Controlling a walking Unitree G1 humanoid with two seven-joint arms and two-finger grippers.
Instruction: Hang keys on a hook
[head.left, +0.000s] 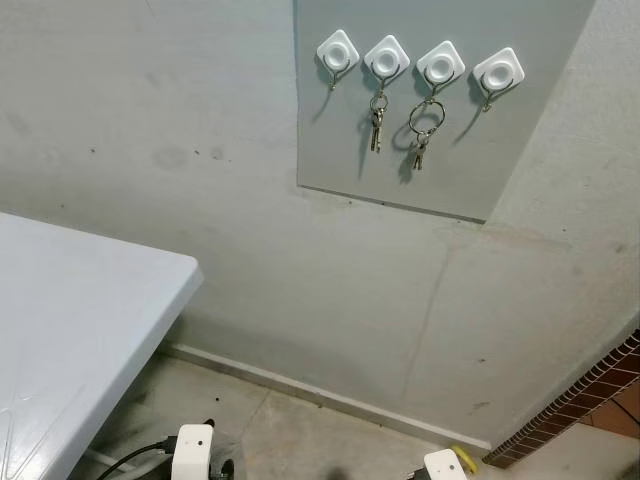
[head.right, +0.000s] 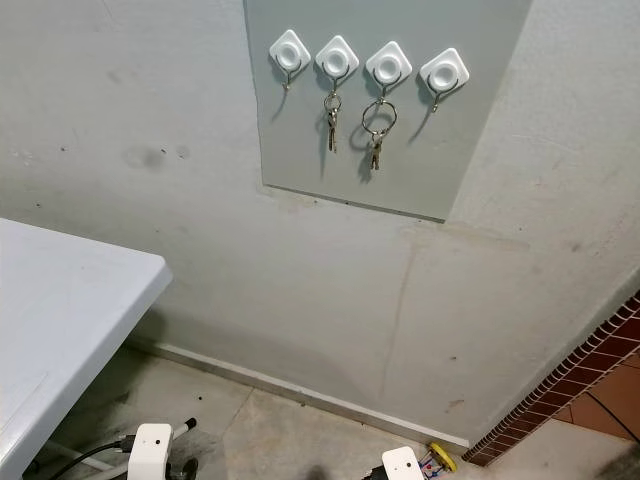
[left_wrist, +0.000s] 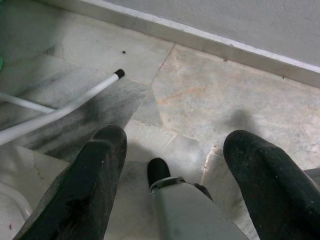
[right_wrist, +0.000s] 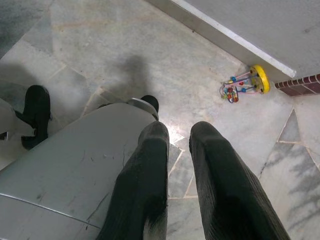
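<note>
Left gripper (left_wrist: 170, 150) open, keys (head.left: 424, 128) hooked

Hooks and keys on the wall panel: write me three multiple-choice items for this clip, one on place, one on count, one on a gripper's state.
1. Which hooks carry keys?
A. the two outer ones
B. the two middle ones
C. all four

2. How many white hooks are on the grey panel?
A. three
B. four
C. six

3. How are the left gripper's fingers?
A. spread apart, holding nothing
B. clamped on a key ring
C. shut on a hook

Key: 1 B, the small key set and the large-ring key set hang from the middle hooks. 2 B, four hooks sit in a row on the grey panel. 3 A, the left gripper shows nothing held between its fingers.
</note>
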